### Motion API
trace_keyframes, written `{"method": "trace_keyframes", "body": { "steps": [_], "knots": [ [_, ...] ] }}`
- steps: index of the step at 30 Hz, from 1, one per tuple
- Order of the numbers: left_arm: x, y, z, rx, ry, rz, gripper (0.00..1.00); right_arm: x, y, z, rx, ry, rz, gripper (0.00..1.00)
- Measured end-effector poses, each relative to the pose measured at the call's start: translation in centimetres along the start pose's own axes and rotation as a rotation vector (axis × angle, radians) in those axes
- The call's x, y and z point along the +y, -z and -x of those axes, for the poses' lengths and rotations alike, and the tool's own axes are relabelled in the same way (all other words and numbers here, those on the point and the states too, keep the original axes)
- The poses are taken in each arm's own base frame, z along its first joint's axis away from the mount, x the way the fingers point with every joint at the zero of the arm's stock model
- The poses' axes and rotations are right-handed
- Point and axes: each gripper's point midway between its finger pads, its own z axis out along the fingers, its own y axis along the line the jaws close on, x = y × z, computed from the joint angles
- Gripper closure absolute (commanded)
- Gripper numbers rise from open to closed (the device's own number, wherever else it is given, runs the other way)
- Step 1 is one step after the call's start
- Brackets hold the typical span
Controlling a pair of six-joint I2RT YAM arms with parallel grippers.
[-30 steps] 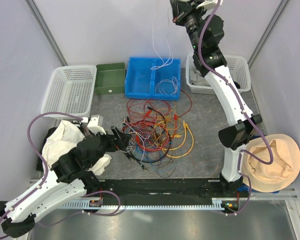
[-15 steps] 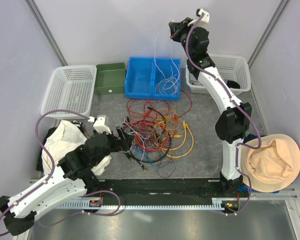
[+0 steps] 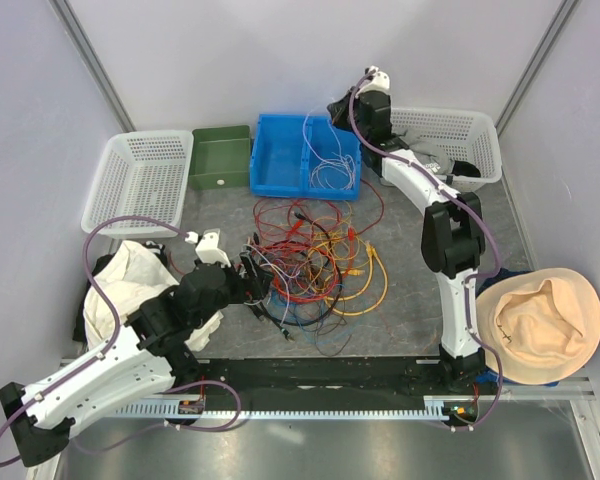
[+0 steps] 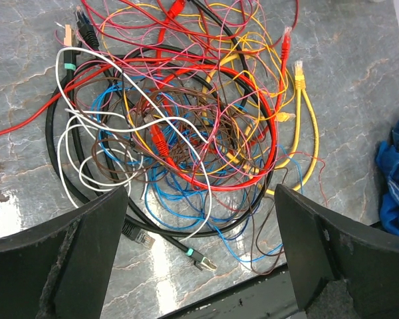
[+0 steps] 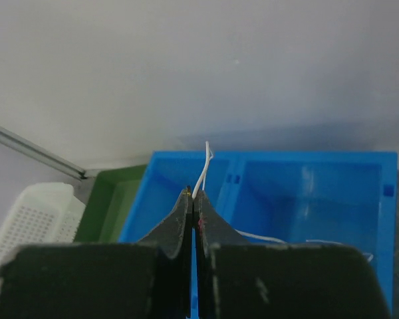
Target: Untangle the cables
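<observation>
Nothing legible showing in any view: no text, label, brand, number or sign readable.

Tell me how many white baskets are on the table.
2. The left basket sits back left, beside the green bin; the right basket sits back right, beside the blue bin. None seems hidden.
</observation>
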Motion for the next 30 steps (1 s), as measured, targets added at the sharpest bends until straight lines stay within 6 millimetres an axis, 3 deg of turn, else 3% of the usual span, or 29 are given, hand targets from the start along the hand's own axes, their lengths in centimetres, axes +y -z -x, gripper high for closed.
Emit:
{"method": "trace_keyframes", "body": {
  "steps": [3, 8, 12, 16, 19, 26, 28, 29, 30],
  "knots": [
    [-0.1, 0.1, 0.2, -0.008, 0.011, -0.008, 0.03, -2.7, 0.1, -3.0, 0.086, 0.013, -0.097, 1.0],
    [-0.3, 0.2, 0.4, -0.016, 0.031, -0.015, 0.04, -5.6, 1.0, -5.2, 0.138, 0.034, -0.202, 1.0],
    [-0.4, 0.2, 0.4, -0.017, 0.043, -0.02, 0.04, -8.6, 4.1, -8.3, 0.207, 0.05, -0.297, 1.0],
    [-0.4, 0.2, 0.3, -0.014, 0.048, -0.022, 0.04, -10.1, 7.3, -9.7, 0.224, 0.055, -0.338, 1.0],
    [-0.5, 0.2, 0.3, -0.014, 0.05, -0.023, 0.04, -9.8, 8.7, -9.0, 0.199, 0.051, -0.331, 1.0],
    [-0.4, 0.1, 0.0, -0.007, 0.067, -0.019, 0.04, -7.3, 7.2, -5.5, 0.127, 0.043, -0.271, 1.0],
    [-0.3, 0.0, -0.1, -0.003, 0.067, -0.015, 0.03, -6.4, 5.6, -4.5, 0.121, 0.047, -0.245, 0.85],
    [-0.3, -0.1, -0.2, 0.0, 0.067, -0.012, 0.02, -5.9, 4.7, -4.1, 0.128, 0.051, -0.234, 0.65],
    [-0.3, -0.2, -0.3, 0.003, 0.066, -0.009, 0.02, -5.3, 3.6, -3.8, 0.133, 0.054, -0.214, 0.56]
  ]
}}
